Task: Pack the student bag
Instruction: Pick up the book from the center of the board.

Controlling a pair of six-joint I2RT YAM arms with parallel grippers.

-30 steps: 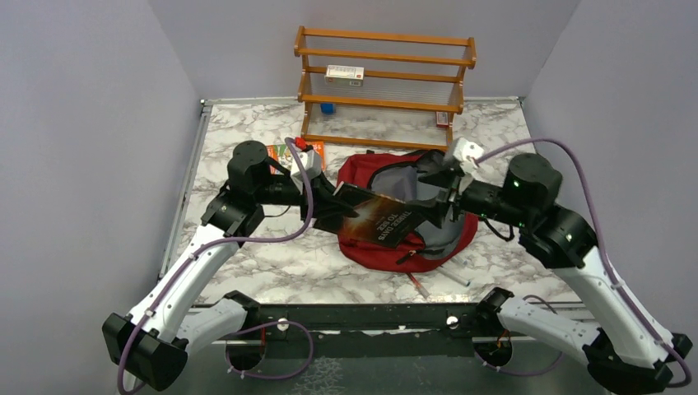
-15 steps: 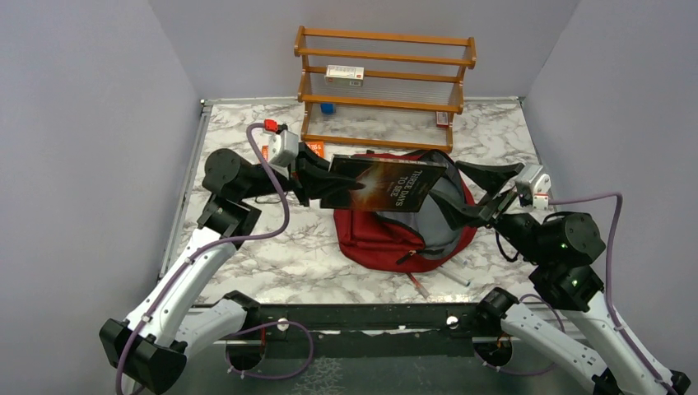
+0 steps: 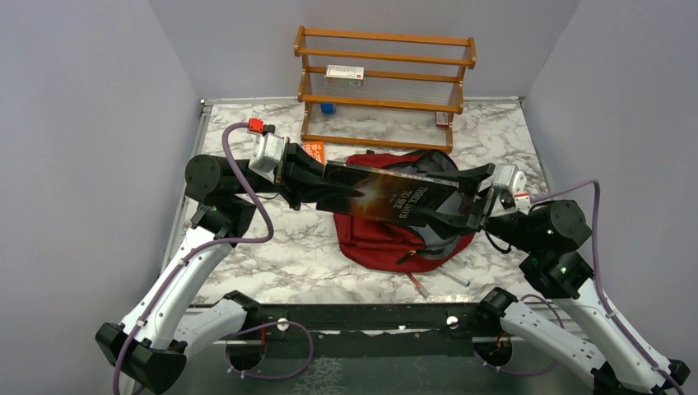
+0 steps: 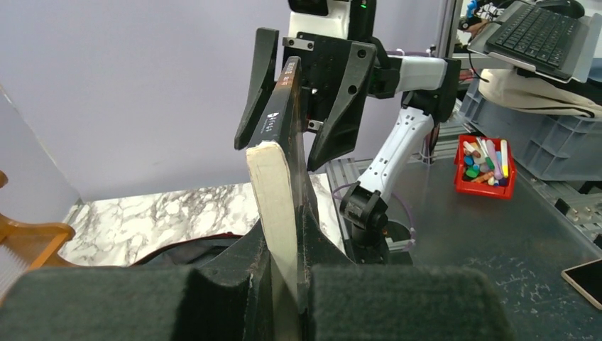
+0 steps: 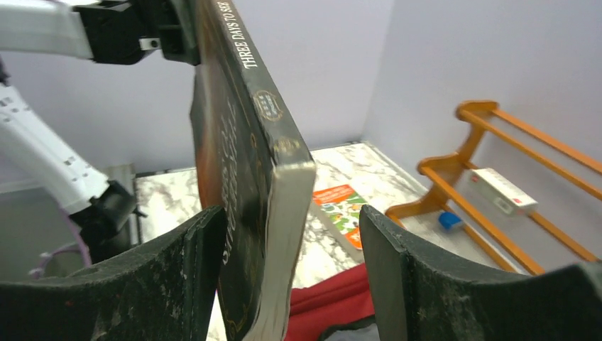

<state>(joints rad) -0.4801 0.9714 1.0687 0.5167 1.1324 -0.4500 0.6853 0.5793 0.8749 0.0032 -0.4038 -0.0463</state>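
**Q:** Where was the student bag (image 3: pixel 372 237), and how far had your packing got?

**A:** The dark-red bag lay on the marble table (image 3: pixel 272 255), its mouth open and grey lining showing. A dark hardback book (image 3: pixel 387 194) hung in the air right above the bag, stretched flat between your two arms. It was not inside yet. Whether anything was already packed, I could not tell; the book hid most of the opening.

**Q:** What had hold of the book?

**A:** Your left gripper (image 4: pixel 284 288) was clamped tight on the end left of the bag. Your right gripper (image 5: pixel 291 284) had its fingers spread on either side of the other end. One finger sat against the cover and the other stood apart with a clear gap, so it was not yet gripping.

**Q:** And what was left for you to do?

**A:** By my reading, most of it. The book needed lowering into the bag. A small orange booklet (image 3: pixel 316 151) lay just left of the bag, and two pens (image 3: pixel 418 285) lay just in front of it, all unpacked. A wooden rack (image 3: pixel 383 102) farther behind the bag held a few small items.
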